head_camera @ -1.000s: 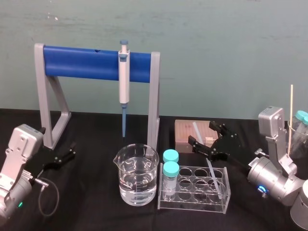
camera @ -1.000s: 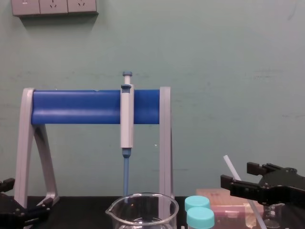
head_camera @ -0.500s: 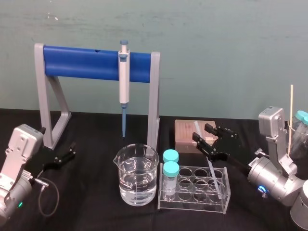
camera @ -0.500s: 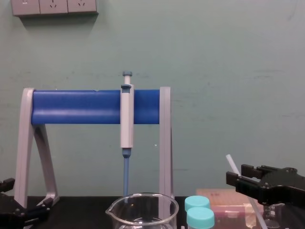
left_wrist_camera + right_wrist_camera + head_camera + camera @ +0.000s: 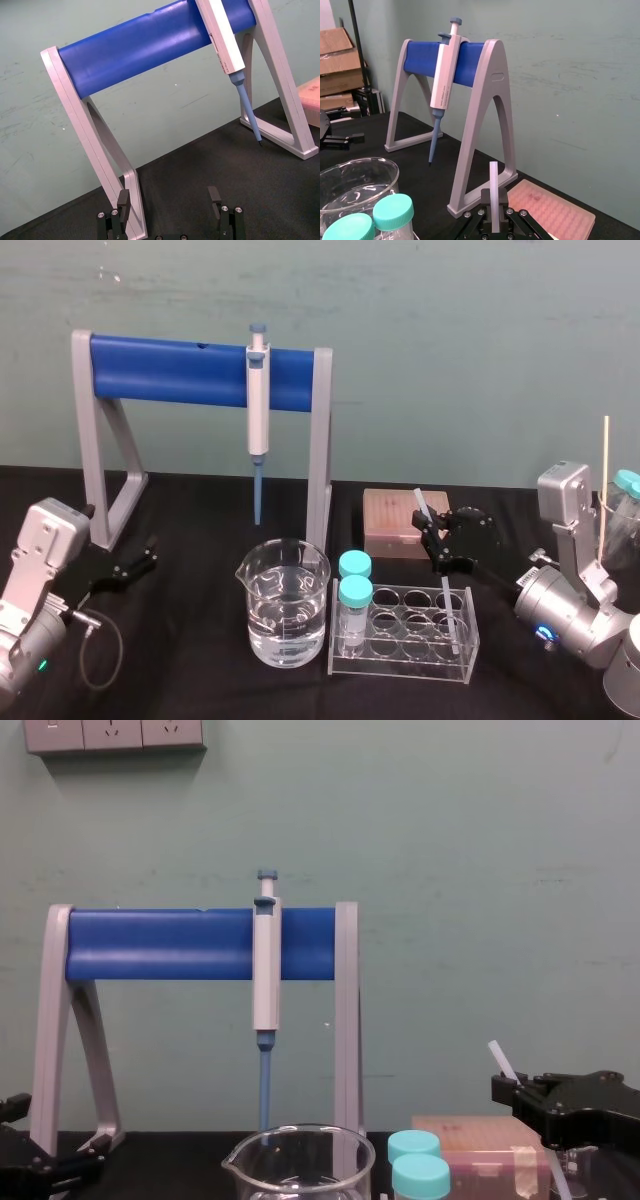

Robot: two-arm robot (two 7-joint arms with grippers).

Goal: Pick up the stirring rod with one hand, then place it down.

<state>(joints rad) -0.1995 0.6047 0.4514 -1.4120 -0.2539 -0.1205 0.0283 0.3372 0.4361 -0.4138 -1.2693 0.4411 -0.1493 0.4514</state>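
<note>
The stirring rod (image 5: pixel 448 602) is a thin translucent white rod leaning in the clear tube rack (image 5: pixel 405 632), with its top end tilted back and to the left. My right gripper (image 5: pixel 433 532) is shut on the rod's upper part, just below the tip. In the right wrist view the rod (image 5: pixel 493 177) rises from between the two black fingers (image 5: pixel 503 199), which press on it from both sides. The chest view has the rod tip (image 5: pixel 501 1058) poking up above the right gripper (image 5: pixel 508 1089). My left gripper (image 5: pixel 140 562) rests low at the left, open and holding nothing (image 5: pixel 169 200).
A beaker of water (image 5: pixel 283 605) stands left of the rack, and two teal-capped tubes (image 5: pixel 354 592) fill the rack's left end. A blue-tipped pipette (image 5: pixel 258 390) hangs on the blue and grey stand (image 5: pixel 180 370). A pink tip box (image 5: pixel 392 520) lies behind my right gripper. A thin stick (image 5: pixel 605 480) stands at the far right.
My right gripper has gone from wide open to shut around the stirring rod. The rod's top has shifted slightly right. The left arm has not moved.
</note>
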